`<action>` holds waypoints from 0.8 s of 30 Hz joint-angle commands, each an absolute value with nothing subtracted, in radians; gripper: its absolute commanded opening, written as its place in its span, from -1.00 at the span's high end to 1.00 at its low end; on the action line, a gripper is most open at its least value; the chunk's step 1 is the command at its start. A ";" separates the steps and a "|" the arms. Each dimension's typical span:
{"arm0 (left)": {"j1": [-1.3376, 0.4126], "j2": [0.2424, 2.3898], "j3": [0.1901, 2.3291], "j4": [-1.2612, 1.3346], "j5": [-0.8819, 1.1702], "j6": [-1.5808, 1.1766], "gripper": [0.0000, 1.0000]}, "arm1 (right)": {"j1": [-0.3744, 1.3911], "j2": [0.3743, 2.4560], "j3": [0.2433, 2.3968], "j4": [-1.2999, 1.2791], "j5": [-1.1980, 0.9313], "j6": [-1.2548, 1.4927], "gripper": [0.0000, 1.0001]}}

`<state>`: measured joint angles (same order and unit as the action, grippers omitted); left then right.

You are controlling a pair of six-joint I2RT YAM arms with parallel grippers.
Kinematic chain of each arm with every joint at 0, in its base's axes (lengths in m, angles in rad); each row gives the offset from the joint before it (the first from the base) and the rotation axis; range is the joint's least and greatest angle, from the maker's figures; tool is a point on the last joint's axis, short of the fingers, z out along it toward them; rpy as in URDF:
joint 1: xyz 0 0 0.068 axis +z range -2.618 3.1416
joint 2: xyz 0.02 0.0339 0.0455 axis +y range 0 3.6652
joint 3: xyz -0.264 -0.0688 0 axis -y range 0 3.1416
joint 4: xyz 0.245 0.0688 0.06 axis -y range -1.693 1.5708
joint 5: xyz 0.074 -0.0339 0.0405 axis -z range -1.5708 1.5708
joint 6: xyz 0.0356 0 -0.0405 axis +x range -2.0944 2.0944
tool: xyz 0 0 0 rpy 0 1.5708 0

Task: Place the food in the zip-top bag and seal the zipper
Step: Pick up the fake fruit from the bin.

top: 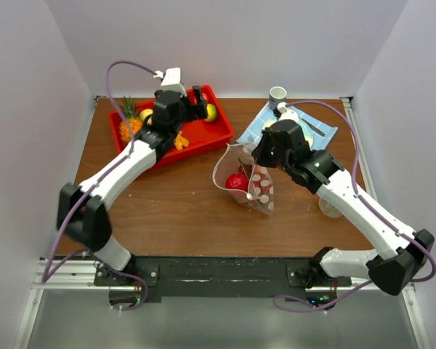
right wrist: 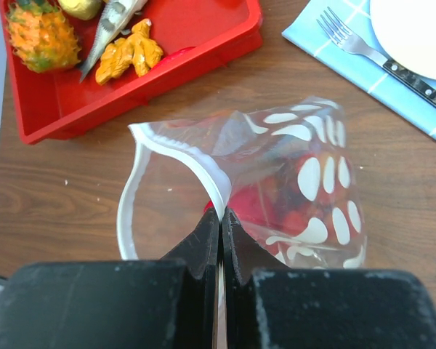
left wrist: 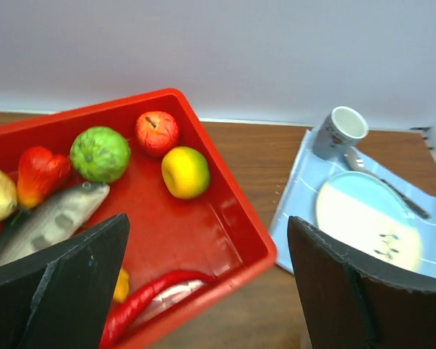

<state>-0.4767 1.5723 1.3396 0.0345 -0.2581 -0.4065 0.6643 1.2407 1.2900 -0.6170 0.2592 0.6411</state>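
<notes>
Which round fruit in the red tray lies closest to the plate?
The yellow one; the red one and the green one lie farther from the plate.

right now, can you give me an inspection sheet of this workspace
surface: brown wooden table
job's things: bag mouth open, zipper unsealed, red fruit inside; red apple, green fruit, yellow fruit in red tray
clutter: fish, chilli in tray; cup, plate, fork on blue mat
grippers: left gripper open, empty, above tray; right gripper shut on zipper
cables: purple cables loop over both arms, off the bag
surroundings: plain white walls; nothing else seen
</notes>
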 commanded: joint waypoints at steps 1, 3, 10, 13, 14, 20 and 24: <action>-0.433 1.774 1.530 0.149 -0.218 -0.284 -0.94 | 0.661 1.178 1.269 -0.609 0.224 0.595 1.00; -0.419 1.882 1.593 0.175 -0.204 -0.276 -0.95 | 0.661 1.160 1.259 -0.618 0.225 0.578 1.00; -0.414 2.150 1.821 0.175 -0.224 -0.296 -0.75 | 0.661 1.121 1.256 -0.644 0.245 0.538 1.00; -0.414 2.216 1.844 0.196 -0.225 -0.316 -0.67 | 0.660 1.117 1.264 -0.652 0.247 0.529 1.00; -0.414 2.244 1.850 0.202 -0.229 -0.319 -0.66 | 0.661 1.118 1.269 -0.653 0.247 0.526 1.00; -0.413 2.325 1.873 0.224 -0.230 -0.348 -0.64 | 0.660 1.126 1.281 -0.660 0.236 0.508 1.00; -0.414 2.358 1.884 0.233 -0.242 -0.354 -0.62 | 0.661 1.127 1.276 -0.654 0.229 0.502 1.00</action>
